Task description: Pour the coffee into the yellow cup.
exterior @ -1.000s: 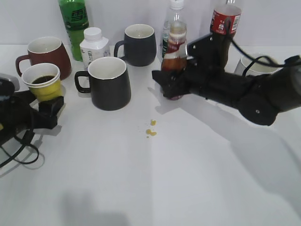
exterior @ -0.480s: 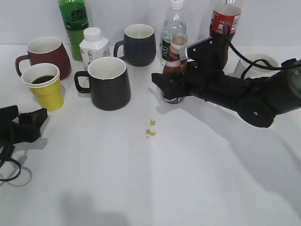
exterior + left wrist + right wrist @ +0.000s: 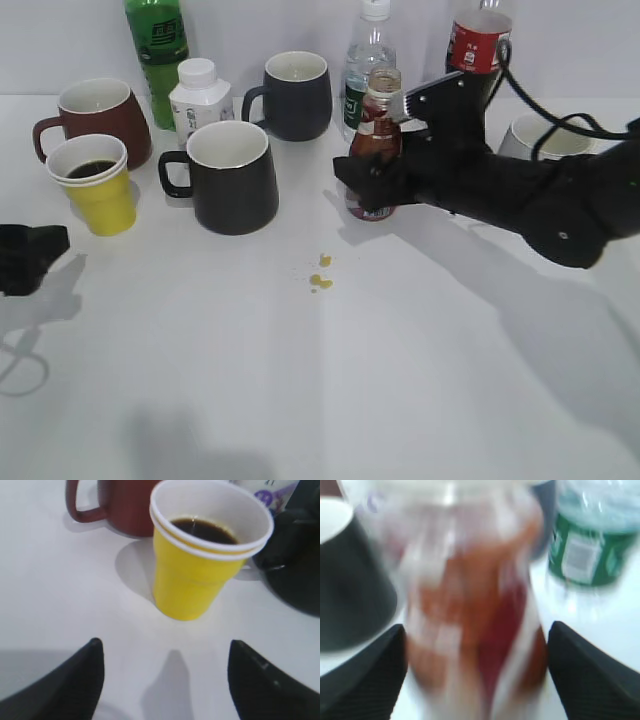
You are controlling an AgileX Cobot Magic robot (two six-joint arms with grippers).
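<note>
The coffee bottle [image 3: 378,130] stands upright on the table right of centre, open-topped, with little brown liquid left in it. My right gripper [image 3: 372,185] is open around its lower body. In the right wrist view the blurred bottle [image 3: 470,595] fills the gap between the fingers of the right gripper [image 3: 476,640]. The yellow cup [image 3: 98,195] stands at the left with dark coffee inside [image 3: 202,530]. My left gripper [image 3: 30,255] is open and empty, drawn back from the cup. In the left wrist view this gripper [image 3: 165,650] sits short of the cup [image 3: 190,585].
A red-brown mug [image 3: 95,115] stands behind the cup, and a black mug [image 3: 232,178] to its right. A dark mug [image 3: 295,95], green bottle [image 3: 157,55], white bottle [image 3: 200,95], water bottle [image 3: 368,50], cola bottle [image 3: 478,45] and white cup [image 3: 545,140] line the back. Spilled drops [image 3: 321,275] lie mid-table.
My left gripper pulled back to the left from the yellow cup. My right gripper let go of the coffee bottle, leaving it upright on the table.
</note>
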